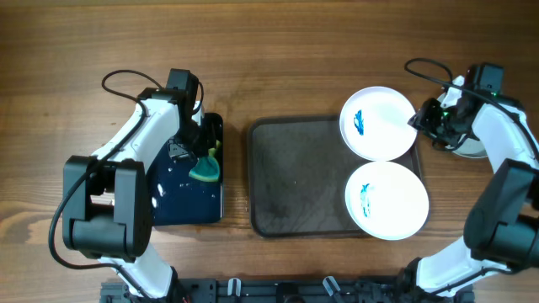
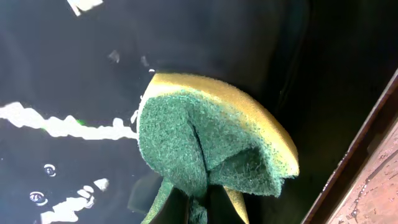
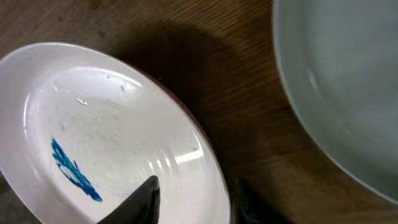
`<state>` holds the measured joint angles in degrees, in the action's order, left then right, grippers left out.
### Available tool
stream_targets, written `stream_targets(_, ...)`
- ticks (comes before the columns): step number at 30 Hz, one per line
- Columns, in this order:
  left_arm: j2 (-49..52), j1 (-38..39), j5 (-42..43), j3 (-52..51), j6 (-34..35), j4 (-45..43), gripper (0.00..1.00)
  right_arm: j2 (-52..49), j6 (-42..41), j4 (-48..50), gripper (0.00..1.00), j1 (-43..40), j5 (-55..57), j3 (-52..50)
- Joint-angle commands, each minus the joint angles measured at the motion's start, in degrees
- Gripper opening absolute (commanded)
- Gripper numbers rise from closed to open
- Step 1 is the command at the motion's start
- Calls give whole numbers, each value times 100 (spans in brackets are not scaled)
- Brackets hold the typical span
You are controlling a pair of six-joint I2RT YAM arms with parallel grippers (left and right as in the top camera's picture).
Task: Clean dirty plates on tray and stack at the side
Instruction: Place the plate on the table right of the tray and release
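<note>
Upper plate: your upper plate [image 1: 383, 126] is small, round and glossy white, with a shallow rim and a short blue scribble left of its centre. It sits over the far right corner of the tray and partly hangs past the rim.
Lower plate: the lower plate [image 1: 389, 202] has the same shape and glaze, with a blue smear on its left side. It rests on the tray's near right corner, just beside the upper one.
Tray: the tray [image 1: 295, 177] is dark brown and matt, rectangular with rounded corners and a raised rim.
Right gripper: your right gripper [image 1: 415, 123] is at the upper plate's right edge. One dark finger [image 3: 150, 198] lies inside the rim and the other sits outside it. They are closing but do not pinch it yet.
Right arm: it rises from the near right and bends over the wood beside the tray, with the wrist turned toward the plate.
Plain pale plate: a plain pale plate [image 3: 348, 81] lies on the wood under that wrist, apart from the upper plate.
Left gripper: your left gripper [image 2: 200, 210] is pressed together on a folded sponge [image 2: 205, 149], which has a coarse green scouring face and a yellow foam back.
Black tray: the black tray [image 1: 189, 202] is glossy and wet, and it lies left of the brown one.
Left arm: it reaches from the near left, with the wrist over the black tray.
Table: the table [image 1: 278, 50] is grained brown wood.
</note>
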<state>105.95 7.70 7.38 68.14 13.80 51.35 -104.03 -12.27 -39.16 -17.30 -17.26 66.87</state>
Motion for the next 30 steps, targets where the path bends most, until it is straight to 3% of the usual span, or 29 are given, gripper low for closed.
stream_targets(1, -94, -26, 116, 0, -7, -33, 4, -446, 26, 103, 31, 11, -518, 0)
stream_targets(5, -94, -26, 116, 0, -9, -39, 4, -496, 9, 232, 32, 22, -531, 0)
stream_targets(8, -94, -26, 116, 0, -9, -39, 4, -507, 9, 232, 24, 42, -531, 0)
stream_targets(14, -94, -26, 118, 0, -9, -35, 4, -815, -4, 402, 22, 435, -505, -4)
stream_targets(17, -94, -26, 214, 0, -9, -35, 4, -839, -144, 481, 5, 514, -422, -4)
stream_targets(24, -94, -26, 267, 0, -9, -37, 4, -789, 212, 295, 5, 664, -420, -4)
stream_targets(30, -94, -26, 348, 0, -9, -35, 4, -444, 935, 223, 4, 2035, -201, 9)
